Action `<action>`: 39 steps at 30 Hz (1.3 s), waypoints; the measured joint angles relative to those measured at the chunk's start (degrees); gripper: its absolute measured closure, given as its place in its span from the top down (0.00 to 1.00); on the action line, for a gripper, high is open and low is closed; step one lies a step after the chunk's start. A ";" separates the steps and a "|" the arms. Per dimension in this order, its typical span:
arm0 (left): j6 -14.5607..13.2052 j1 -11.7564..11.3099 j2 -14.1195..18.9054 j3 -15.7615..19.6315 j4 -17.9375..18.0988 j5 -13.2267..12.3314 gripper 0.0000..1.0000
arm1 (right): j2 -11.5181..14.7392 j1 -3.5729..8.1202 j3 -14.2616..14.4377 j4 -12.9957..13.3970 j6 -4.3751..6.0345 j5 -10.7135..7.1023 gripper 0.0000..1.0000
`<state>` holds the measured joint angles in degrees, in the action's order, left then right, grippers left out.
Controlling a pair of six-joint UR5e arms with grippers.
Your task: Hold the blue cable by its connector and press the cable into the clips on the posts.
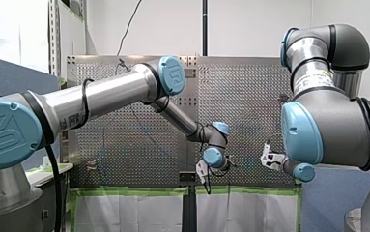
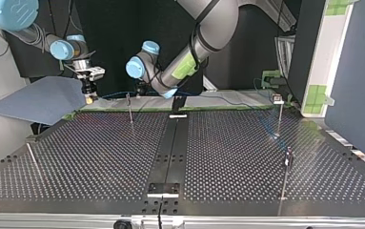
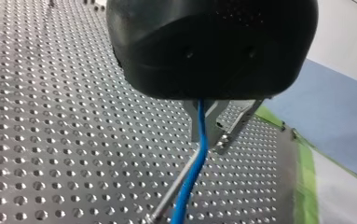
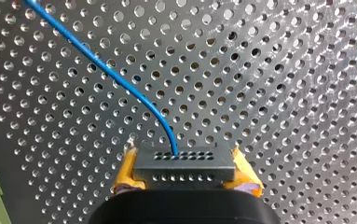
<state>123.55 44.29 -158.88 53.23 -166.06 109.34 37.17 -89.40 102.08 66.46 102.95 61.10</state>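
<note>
Clenching the connector (image 4: 184,171) between its yellow pads (image 4: 126,171), my right gripper (image 4: 184,157) hangs over the perforated table (image 2: 99,157). The blue cable (image 4: 97,70) leaves the connector's top row of holes and curves away across the perforations.

In the left wrist view the cable runs down through my left gripper (image 3: 216,135) and on beside a thin metal post (image 3: 169,198) that stands just under it. I cannot tell whether this gripper is clamping the cable or only guiding it, since its black body hides where the cable enters.

In the top view both grippers hang by the table's edge nearest the arms, and the cable shows there only as a faint blue line. The clips on the posts are too small to make out.
</note>
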 joint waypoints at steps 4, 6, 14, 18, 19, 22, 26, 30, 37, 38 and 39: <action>0.33 -0.11 -0.22 -0.03 1.87 -0.17 0.00 | -0.24 -0.14 0.00 0.40 -0.10 -0.01 0.00; 0.55 -0.13 -0.52 -0.01 2.86 -0.26 0.00 | -0.50 -0.20 0.00 0.78 -0.16 -0.01 0.00; 1.06 -0.35 -1.32 0.46 6.91 -0.35 0.00 | -2.27 -0.17 -0.01 3.61 -0.01 0.00 0.00; 1.41 -0.61 -2.02 0.01 9.23 -0.78 0.00 | -3.07 0.09 -0.08 4.93 0.92 -0.11 0.00; 1.44 -0.66 -2.10 -0.04 9.74 -0.84 0.00 | -3.24 0.14 -0.11 5.26 1.11 -0.11 0.00; 1.49 -0.81 -2.22 -0.14 11.26 -0.99 0.00 | -3.45 0.20 -0.15 5.70 1.36 -0.11 0.00; 1.55 -1.18 -2.22 -0.06 13.02 -1.17 0.00 | -3.52 0.28 -0.39 5.69 1.51 -0.02 0.00; 1.59 -1.60 -2.25 0.27 14.86 -1.26 0.00 | -3.53 0.30 -0.64 5.38 1.56 -0.02 0.00; 1.58 -2.17 -2.32 2.04 18.03 -1.54 0.00 | -3.55 0.17 -1.00 5.27 1.64 -0.17 0.00; 1.59 -2.20 -2.32 2.36 18.53 -1.64 0.00 | -3.56 0.13 -1.01 5.26 1.65 -0.18 0.00; 1.59 -2.23 -2.32 2.73 19.15 -1.76 0.00 | -3.55 0.10 -1.02 5.25 1.65 -0.18 0.00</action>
<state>125.14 42.06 -161.20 55.96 -146.92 107.58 33.61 -89.30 101.06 71.71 104.60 60.92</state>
